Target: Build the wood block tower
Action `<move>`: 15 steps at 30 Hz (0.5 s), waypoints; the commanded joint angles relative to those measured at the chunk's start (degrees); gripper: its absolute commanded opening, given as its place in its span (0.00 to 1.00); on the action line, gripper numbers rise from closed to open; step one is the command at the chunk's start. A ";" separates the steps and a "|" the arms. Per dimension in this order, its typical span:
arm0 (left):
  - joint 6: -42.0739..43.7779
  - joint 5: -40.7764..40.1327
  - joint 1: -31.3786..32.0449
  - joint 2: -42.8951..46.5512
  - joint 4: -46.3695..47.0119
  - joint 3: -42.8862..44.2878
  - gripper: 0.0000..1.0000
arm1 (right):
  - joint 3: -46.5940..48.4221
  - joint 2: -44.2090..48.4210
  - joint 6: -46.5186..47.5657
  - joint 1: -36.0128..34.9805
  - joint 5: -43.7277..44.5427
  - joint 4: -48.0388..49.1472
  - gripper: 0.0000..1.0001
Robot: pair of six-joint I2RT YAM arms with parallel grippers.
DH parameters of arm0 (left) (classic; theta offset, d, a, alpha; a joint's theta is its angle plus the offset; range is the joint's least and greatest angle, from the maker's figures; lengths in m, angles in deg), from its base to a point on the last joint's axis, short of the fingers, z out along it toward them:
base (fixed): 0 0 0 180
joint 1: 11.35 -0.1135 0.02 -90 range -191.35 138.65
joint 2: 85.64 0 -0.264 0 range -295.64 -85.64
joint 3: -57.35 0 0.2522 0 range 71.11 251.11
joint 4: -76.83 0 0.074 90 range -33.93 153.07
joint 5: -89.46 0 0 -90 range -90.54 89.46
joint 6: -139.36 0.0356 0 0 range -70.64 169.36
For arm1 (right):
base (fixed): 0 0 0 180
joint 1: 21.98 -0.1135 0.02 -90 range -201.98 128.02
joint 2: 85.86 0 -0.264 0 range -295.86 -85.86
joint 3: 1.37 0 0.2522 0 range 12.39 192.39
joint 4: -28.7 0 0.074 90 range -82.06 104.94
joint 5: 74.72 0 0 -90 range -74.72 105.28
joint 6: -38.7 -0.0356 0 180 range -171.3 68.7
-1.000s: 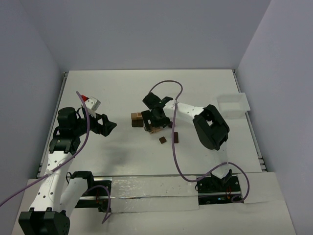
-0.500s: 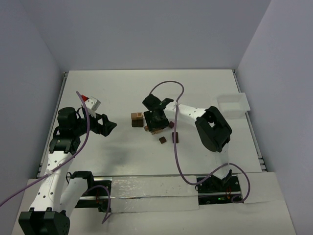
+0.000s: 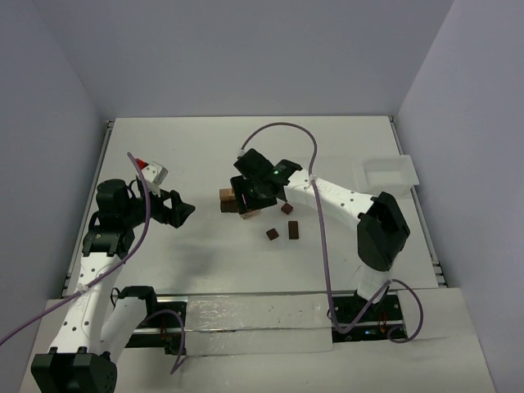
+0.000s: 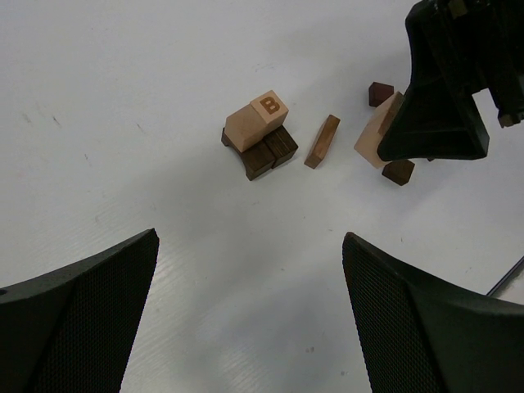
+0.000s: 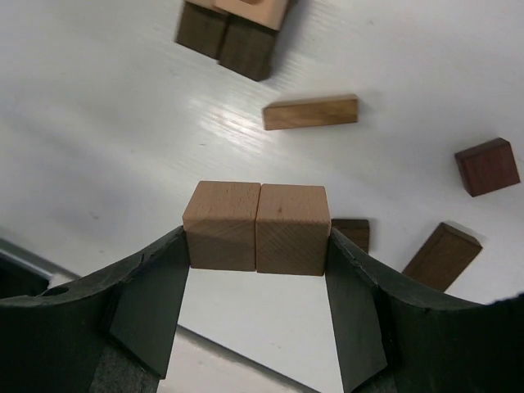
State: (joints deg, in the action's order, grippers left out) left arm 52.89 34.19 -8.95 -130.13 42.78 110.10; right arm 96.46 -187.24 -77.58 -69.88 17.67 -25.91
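Gripping two tan cubes (image 5: 256, 225) side by side, the right claw (image 5: 257, 264) is closed just wide enough to pinch the pair from its outer faces, and holds it above the tabletop (image 3: 188, 147). The left claw (image 4: 250, 270) stands wide open with nothing in it, well to the left and facing the work.

The tower (image 4: 260, 137) is near the middle of the tabletop, just beside the right claw. So far it is a light B block (image 4: 258, 119) on a low dark base (image 4: 270, 154). The B block seems to overhang that base on one side.

The main risk is probably the seam between the cubes. Only sideways pressure holds them, so a bump or a slight easing of the grip could make the pair hinge and drop a cube. Setting them down off-centre could tip the B block or push it off. The thin plank (image 4: 322, 141) lies close beside the tower, and a finger coming down could catch it. Loose dark blocks (image 3: 282, 232) lie near too.

A white tray (image 3: 385, 173) sits at the right edge, well apart. Nothing shows inside it.
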 commanded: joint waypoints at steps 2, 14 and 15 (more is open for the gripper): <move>-1.19 -1.70 -0.72 0.44 2.33 1.57 0.99 | 11.16 -5.66 -6.67 -0.78 3.39 -4.58 0.17; -1.42 -2.29 -0.90 0.38 2.84 1.24 0.99 | 21.78 -15.30 -13.19 -2.74 2.65 -6.12 0.07; -1.42 -2.30 -0.90 0.28 2.89 1.19 0.99 | 22.19 -15.87 -13.45 -3.00 2.80 -6.17 0.04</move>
State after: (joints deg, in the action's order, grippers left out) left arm 52.48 32.41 -9.33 -129.95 42.82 110.10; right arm 114.27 -201.57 -87.95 -71.63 19.71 -30.97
